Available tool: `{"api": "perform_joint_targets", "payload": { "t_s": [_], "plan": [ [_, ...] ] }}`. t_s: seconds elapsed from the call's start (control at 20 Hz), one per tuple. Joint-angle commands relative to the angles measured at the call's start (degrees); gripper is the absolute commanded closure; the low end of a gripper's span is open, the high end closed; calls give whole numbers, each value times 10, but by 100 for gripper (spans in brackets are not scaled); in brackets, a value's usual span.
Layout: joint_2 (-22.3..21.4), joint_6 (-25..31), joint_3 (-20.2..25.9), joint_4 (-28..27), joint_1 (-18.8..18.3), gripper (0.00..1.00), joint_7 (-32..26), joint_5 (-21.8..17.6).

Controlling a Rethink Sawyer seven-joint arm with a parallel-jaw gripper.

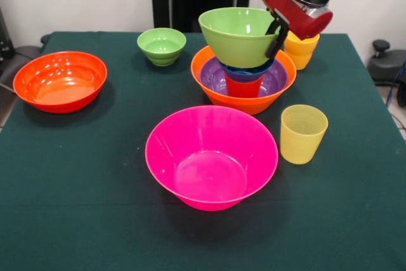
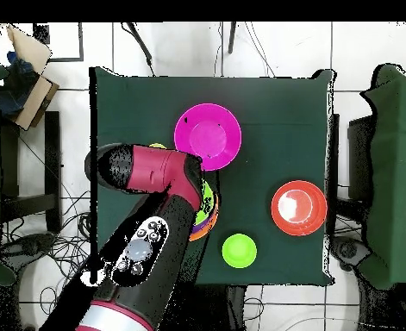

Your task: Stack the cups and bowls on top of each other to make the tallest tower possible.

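The tower stands right of the table's middle: a large orange bowl (image 1: 243,98) as base, a shallow purple bowl (image 1: 213,77) in it, then a red-orange cup (image 1: 243,87) and a small blue bowl (image 1: 248,70) on top, with a medium green bowl (image 1: 238,35) held just above it, slightly tilted. My gripper (image 1: 276,32) is at the green bowl's right rim, with one black finger inside the rim and one outside, shut on it. In the overhead view my arm hides most of the tower (image 2: 209,212) and the gripper.
On the dark green table (image 1: 95,176) stand a large pink bowl (image 1: 211,157) (image 2: 208,135), a red-orange bowl (image 1: 60,80) (image 2: 299,207), a small green bowl (image 1: 162,46) (image 2: 239,250), a pale yellow cup (image 1: 303,133) and a yellow cup (image 1: 300,50) behind the tower.
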Motion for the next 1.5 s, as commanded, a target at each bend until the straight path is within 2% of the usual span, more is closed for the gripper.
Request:
{"api": "perform_joint_targets", "payload": {
  "t_s": [0.05,0.95,1.3,1.5],
  "plan": [
    [15,-24,79,26,-14,100,34,-2],
    [8,-30,124,41,-42,100,3,-7],
    [18,-39,123,37,-48,100,1,-21],
    [15,-26,125,34,-48,100,0,-22]
  ]
}}
